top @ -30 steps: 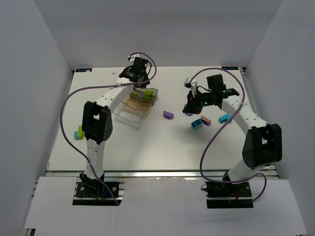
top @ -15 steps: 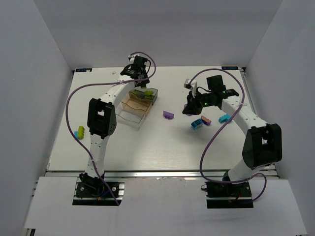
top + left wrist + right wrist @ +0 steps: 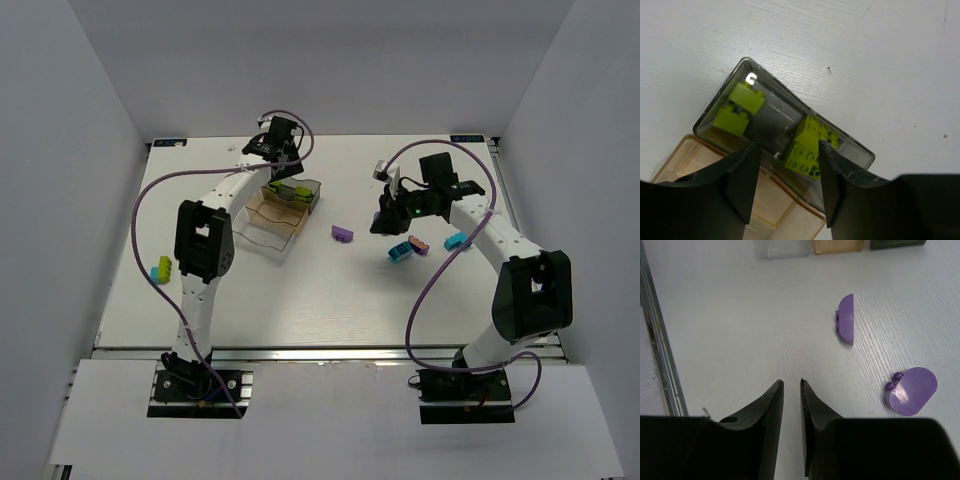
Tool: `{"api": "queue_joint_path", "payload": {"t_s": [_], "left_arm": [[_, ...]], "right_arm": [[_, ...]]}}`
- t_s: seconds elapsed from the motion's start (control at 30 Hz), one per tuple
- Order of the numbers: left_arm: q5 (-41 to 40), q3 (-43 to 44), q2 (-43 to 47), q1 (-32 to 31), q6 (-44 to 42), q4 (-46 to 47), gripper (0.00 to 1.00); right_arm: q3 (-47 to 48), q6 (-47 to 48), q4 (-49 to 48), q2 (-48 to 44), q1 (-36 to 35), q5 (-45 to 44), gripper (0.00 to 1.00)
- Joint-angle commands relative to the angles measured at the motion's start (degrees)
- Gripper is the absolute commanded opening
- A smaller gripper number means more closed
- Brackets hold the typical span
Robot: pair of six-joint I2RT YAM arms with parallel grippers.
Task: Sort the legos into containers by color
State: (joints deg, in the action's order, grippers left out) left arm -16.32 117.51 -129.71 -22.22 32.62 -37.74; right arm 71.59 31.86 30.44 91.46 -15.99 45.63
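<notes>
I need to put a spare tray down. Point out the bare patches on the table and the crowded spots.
Free: the near middle of the table, in front of the trays and the purple brick; also the far middle strip. Crowded: around the right gripper, with cyan and pink bricks, and the left edge by the green-cyan bricks.
</notes>
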Motion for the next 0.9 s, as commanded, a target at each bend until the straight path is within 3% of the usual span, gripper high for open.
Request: {"api": "queue_joint_path", "payload": {"t_s": [0.0, 0.03, 0.1, 0.13, 0.23, 0.3, 0.33, 0.37, 0.43, 0.63, 0.7, 0.87], "left_arm": [[-2.14, -3.84, 10.07, 0.42, 1.30, -1.20, 0.58], [-2.58, -6.13, 14.35, 0.42, 2.00, -0.59, 0.41], [-3.19, -15.15, 19.47, 0.86, 4.62, 1.42, 0.26], [-3.46, -18.60, 22.28, 1.21, 5.95, 2.05, 0.21], [-3.20, -32.37, 33.18, 3.66, 11.92, 3.45, 0.20], [-2.67, -38.47, 40.54, 6.64, 15.61, 2.94, 0.31], [-2.15, -43.63, 42.76, 7.70, 16.24, 2.67, 0.41], [-2.23, -45.77, 44.79, 8.76, 16.59, 1.97, 0.60], [-2.75, -50.86, 50.76, 13.05, 15.64, -1.88, 0.73], [-4.25, -55.99, 54.21, 23.43, 5.81, -8.66, 0.82], [-3.81, -55.47, 52.55, 29.13, -0.08, -10.33, 0.82], [-2.67, -51.86, 45.96, 35.48, -10.18, -11.22, 0.82]], "right_arm": [[2.67, 1.45, 1.82, 0.03, 0.08, 2.01, 0.26], [2.76, 1.98, 2.08, -0.05, 0.08, 2.10, 0.26], [2.59, 2.24, 2.08, -0.14, 0.17, 2.01, 0.26], [2.59, 2.51, 2.17, -0.05, 0.17, 2.01, 0.27], [2.50, 2.77, 2.35, 0.30, 0.08, 2.01, 0.27], [2.85, 2.86, 2.52, 0.65, -0.01, 1.92, 0.27], [3.11, 2.77, 2.61, 1.17, -0.01, 1.84, 0.28], [3.38, 2.77, 2.79, 1.35, -0.36, 1.75, 0.28], [4.34, 2.77, 3.57, 2.05, -0.80, 1.66, 0.30], [4.70, 2.60, 3.58, 2.41, -2.20, 2.27, 0.36], [4.61, 2.42, 3.32, 2.23, -2.47, 2.71, 0.38], [3.91, 2.60, 3.14, 1.62, -2.56, 4.29, 0.41]]}}
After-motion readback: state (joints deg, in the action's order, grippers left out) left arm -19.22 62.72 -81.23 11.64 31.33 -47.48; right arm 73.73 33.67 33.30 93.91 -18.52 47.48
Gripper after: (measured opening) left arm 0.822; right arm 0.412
